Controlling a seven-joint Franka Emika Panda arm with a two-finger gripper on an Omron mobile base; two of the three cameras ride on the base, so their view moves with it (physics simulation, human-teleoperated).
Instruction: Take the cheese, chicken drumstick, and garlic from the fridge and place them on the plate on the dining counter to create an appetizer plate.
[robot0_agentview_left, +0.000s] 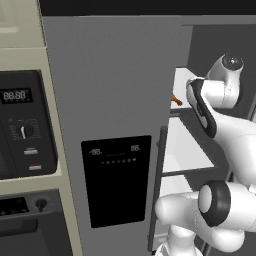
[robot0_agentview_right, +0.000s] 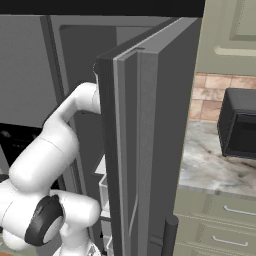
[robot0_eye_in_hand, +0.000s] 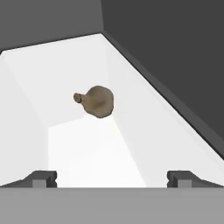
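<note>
The garlic (robot0_eye_in_hand: 98, 101), a brownish bulb with a short stem, lies on a white shelf (robot0_eye_in_hand: 83, 148) inside the fridge (robot0_agentview_left: 115, 75). My gripper (robot0_eye_in_hand: 113, 179) is open and hovers short of the bulb, which sits ahead between the two fingertips (robot0_eye_in_hand: 43, 178) without touching them. In the left base view my arm reaches past the grey door into the fridge. An orange-brown end of the chicken drumstick (robot0_agentview_left: 176, 99) peeks out on the upper shelf beside my arm. The open fridge door (robot0_agentview_right: 155, 125) hides the hand in the right base view. The cheese, the plate and the dining counter are out of view.
Black-fronted ovens (robot0_agentview_left: 25, 125) stand left of the fridge. The door's long vertical handle (robot0_agentview_left: 159, 185) is close to my elbow. A black microwave (robot0_agentview_right: 240, 125) sits on a marbled worktop (robot0_agentview_right: 215, 165) to the right. Dark fridge walls close in the shelf's far and right sides.
</note>
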